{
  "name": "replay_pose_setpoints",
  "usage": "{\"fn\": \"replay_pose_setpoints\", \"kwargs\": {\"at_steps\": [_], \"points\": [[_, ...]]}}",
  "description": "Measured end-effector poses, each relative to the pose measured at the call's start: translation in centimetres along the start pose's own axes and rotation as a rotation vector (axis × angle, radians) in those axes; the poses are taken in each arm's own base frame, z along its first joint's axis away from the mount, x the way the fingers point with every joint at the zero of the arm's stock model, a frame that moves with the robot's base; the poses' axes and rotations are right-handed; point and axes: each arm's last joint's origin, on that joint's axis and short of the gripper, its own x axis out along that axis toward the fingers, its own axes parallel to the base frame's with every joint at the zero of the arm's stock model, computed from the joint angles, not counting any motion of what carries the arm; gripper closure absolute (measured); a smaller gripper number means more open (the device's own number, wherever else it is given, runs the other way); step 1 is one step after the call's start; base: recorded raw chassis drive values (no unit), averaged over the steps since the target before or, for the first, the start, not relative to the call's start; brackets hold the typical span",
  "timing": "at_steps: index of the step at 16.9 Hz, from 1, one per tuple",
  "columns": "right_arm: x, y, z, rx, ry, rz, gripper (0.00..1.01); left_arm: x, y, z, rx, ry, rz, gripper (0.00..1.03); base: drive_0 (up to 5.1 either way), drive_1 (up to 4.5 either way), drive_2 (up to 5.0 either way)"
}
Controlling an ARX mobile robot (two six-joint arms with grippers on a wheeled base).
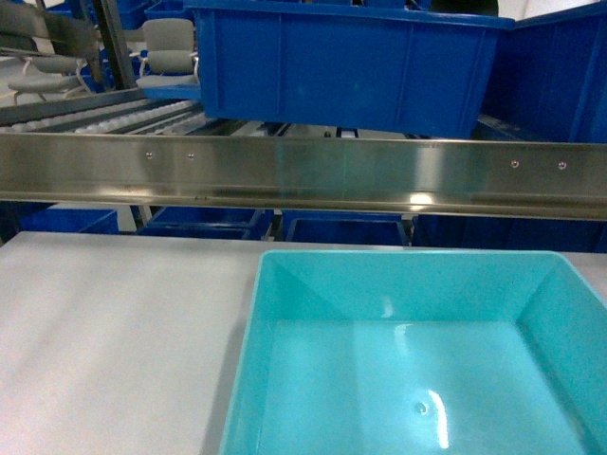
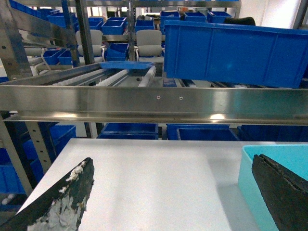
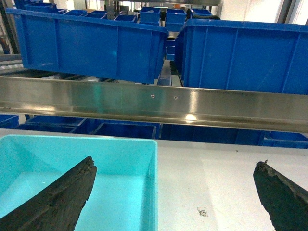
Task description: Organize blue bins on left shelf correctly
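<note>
A pale turquoise-blue bin rests empty on the white table, just below the left shelf's steel front rail. On the roller tier above it stands a dark blue bin. No gripper shows in the head view. My left gripper is open over bare tabletop, its right finger above the turquoise bin's left wall. My right gripper is open and straddles the turquoise bin's right wall, with its left finger over the inside. Two dark blue bins sit on the shelf ahead.
White rollers run on the shelf tier left of the dark blue bin. More blue bins fill the lower tier behind the table. A small code sticker lies on the tabletop. Office chairs stand beyond the rack.
</note>
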Motion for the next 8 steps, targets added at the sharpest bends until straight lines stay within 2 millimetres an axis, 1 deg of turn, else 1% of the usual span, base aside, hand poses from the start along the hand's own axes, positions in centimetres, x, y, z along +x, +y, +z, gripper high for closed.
{"fn": "replay_pose_setpoints", "kwargs": {"at_steps": [8], "points": [[0.00,0.00,0.00,0.000,0.000,0.000,0.03,0.00,0.00,0.00,0.000,0.000,0.000,0.05,0.0,0.00,0.0]]}}
